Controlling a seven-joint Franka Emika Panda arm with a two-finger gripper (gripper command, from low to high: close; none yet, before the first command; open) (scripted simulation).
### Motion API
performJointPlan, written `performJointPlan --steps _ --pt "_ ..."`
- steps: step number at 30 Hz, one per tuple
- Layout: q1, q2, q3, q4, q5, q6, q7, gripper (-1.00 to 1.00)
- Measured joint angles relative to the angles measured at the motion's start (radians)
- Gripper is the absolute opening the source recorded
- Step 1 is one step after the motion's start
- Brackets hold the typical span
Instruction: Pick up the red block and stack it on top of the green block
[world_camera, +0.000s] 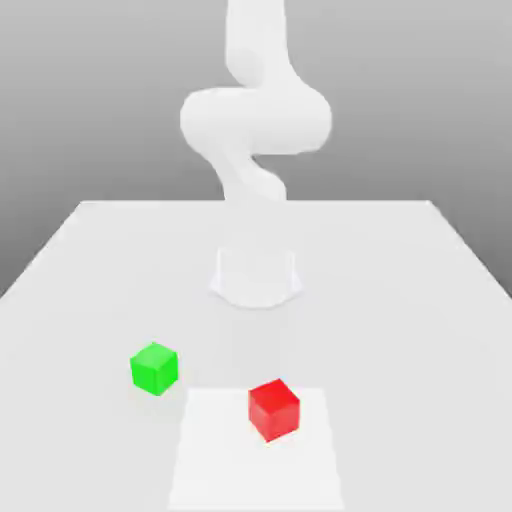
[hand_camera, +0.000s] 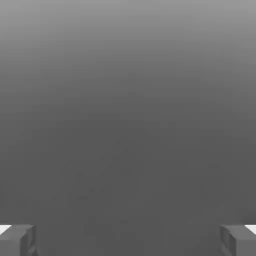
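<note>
Your jaws (hand_camera: 128, 240) gape wide, gripping nothing. Red block (world_camera: 274, 409) sits on bench (world_camera: 420, 330) (paler patch), green block (world_camera: 154, 368) nearby, apart, toward exterior view's left.

A small, bright red cube with smooth plain faces (world_camera: 274, 409) sat flat on the pale tabletop, one corner turned toward the camera. A matching bright green cube (world_camera: 154, 368) rested upright at its ten o'clock, near but clearly apart, neither block stacked.
</note>
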Motion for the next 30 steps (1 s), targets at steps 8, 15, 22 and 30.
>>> performJointPlan --steps 8,15,22,30 --pt "-0.097 0.258 0.121 -0.172 0.008 0.165 0.357 0.0" --pt "-0.16 0.48 0.203 -0.319 0.004 0.306 0.67 0.0" --pt "-0.181 0.702 0.237 -0.453 -0.004 0.452 0.963 0.0" --pt "-0.083 0.945 0.092 -0.428 -0.203 0.649 1.131 -1.0"
